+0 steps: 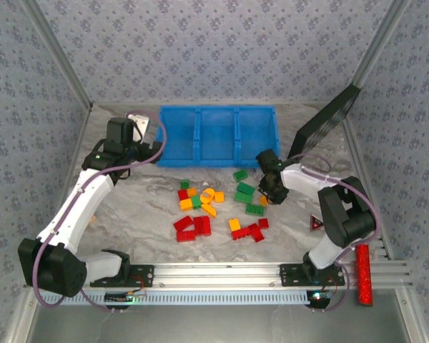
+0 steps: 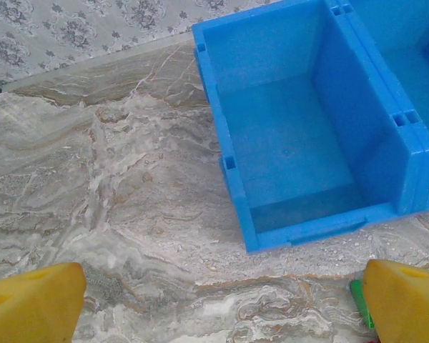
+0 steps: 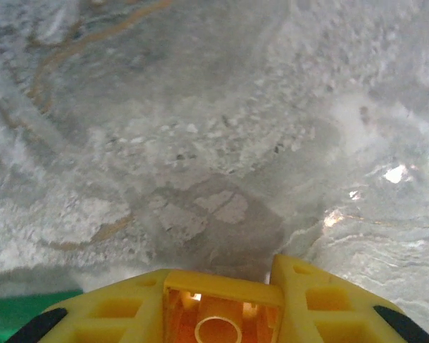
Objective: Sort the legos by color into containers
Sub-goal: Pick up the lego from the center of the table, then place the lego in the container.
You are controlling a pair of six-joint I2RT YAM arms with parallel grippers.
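From above, we see the legos (image 1: 211,207) scattered on the marble table (image 1: 150,214), just near of the blue tray (image 1: 214,161). The left gripper (image 1: 139,132) hangs by the tray's left end, and the right gripper (image 1: 266,195) is among the right-hand bricks.

At the left wrist, our yellow fingers (image 2: 32,304) stand spread wide, near of the tray's left compartment (image 2: 286,150).

At the right wrist, the fingers (image 3: 107,307) pinch an orange lego (image 3: 218,318) over the marble.

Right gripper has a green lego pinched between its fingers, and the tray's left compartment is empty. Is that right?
Not quite. The lego in the right gripper is yellow-orange, not green; the right wrist view shows its hollow underside clamped in the grip. The tray's left compartment is indeed empty.
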